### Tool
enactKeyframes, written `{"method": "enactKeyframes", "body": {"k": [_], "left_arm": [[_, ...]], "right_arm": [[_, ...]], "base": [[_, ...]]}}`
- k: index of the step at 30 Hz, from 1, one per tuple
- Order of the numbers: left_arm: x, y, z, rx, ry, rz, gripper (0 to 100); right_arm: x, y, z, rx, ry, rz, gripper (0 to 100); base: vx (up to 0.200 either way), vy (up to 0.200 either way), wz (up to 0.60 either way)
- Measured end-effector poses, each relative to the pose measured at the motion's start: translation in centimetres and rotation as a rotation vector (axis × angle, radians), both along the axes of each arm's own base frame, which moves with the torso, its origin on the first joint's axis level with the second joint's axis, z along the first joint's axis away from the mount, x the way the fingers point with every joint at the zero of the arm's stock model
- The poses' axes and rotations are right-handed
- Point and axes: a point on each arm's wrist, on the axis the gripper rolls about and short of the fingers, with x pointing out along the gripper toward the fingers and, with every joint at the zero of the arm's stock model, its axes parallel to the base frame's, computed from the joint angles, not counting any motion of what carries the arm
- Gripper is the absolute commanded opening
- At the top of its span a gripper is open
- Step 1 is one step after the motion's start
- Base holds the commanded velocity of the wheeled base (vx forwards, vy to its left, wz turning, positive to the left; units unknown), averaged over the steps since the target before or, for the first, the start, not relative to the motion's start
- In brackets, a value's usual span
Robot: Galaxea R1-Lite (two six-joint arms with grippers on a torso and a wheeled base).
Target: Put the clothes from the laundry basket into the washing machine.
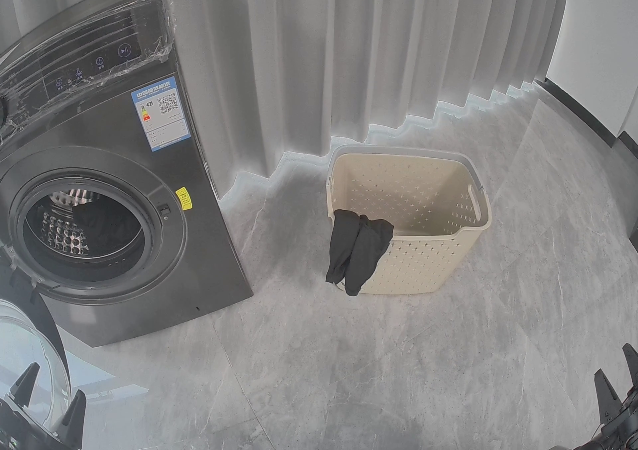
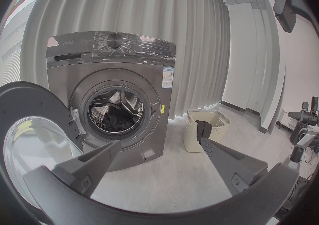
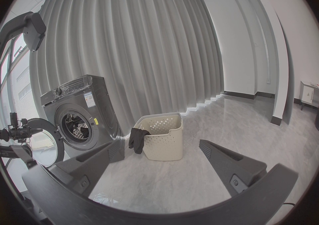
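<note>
**A black cloth hangs on the basket rim, waiting to be picked up**

The left gripper (image 1: 52, 398) is high above the floor, just beside the round glass door (image 2: 33, 142) of the washing machine. Its jaws are wide apart and hold nothing. The door hangs open. The big dark grey washing machine (image 1: 119, 159) stands in front of the grey curtain (image 1: 345, 39), and some dark clothes (image 2: 114, 121) lie inside its shiny drum.

To the right, apart from the machine, the cream plastic laundry basket with little holes (image 1: 425, 259) sits on the grey floor. A black cloth (image 1: 355, 249) hangs over its near rim, part in and part out. At the far right the right gripper (image 1: 615, 371) is high too, well apart from the basket. Its jaws are wide and hold nothing.

I think the job now is to grab the black cloth. A good way is to come down on the thick bunched part on top of the rim, not the loose ends. Squeeze tight and lift it high, so it does not tip the light basket. Then push it deep into the drum, so no bit hangs over the door ring.
</note>
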Motion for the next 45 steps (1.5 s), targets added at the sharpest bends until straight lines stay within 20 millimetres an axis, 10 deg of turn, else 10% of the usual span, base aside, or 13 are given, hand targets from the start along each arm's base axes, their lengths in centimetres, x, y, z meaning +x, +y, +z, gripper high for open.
{"method": "enactKeyframes", "body": {"k": [45], "left_arm": [[0.0, 0.0, 0.01, -0.007, 0.001, 0.0, 100]], "right_arm": [[0.0, 0.0, 0.0, 0.0, 0.001, 0.0, 100]], "base": [[0.062, -0.027, 0.0]]}}
